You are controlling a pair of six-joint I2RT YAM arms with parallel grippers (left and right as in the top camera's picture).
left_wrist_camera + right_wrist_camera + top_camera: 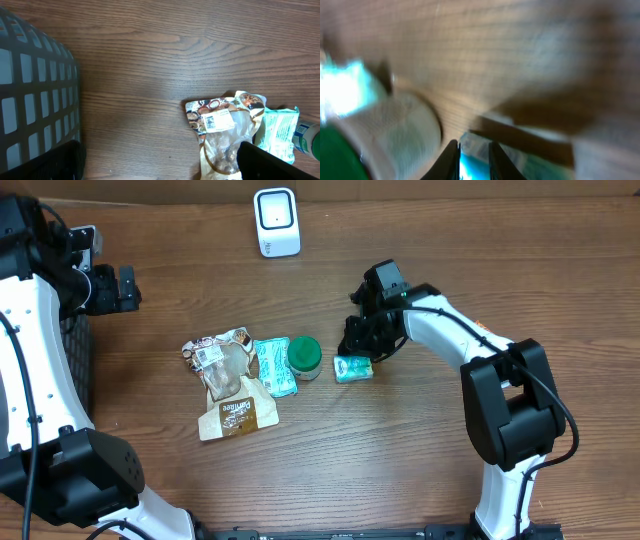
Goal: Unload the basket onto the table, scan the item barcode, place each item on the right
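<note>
Right hand (472, 151) is nearly shut beside the small teal packet (353, 368), which lies on the tabletop (420, 470) just right of the green-lidded jar (305, 354); judged light, soft and crinkly, best pinched along an edge seam.

a robot lab bench dressed as a shop checkout: a wood-grain table (400, 480) holds a white barcode scanner (276, 222), a dark mesh basket (30, 90) and loose groceries, namely a snack bag (232, 385), a green-lidded jar (305, 355) and a small teal packet (353, 368), flanked by robot arms (505, 405).
</note>
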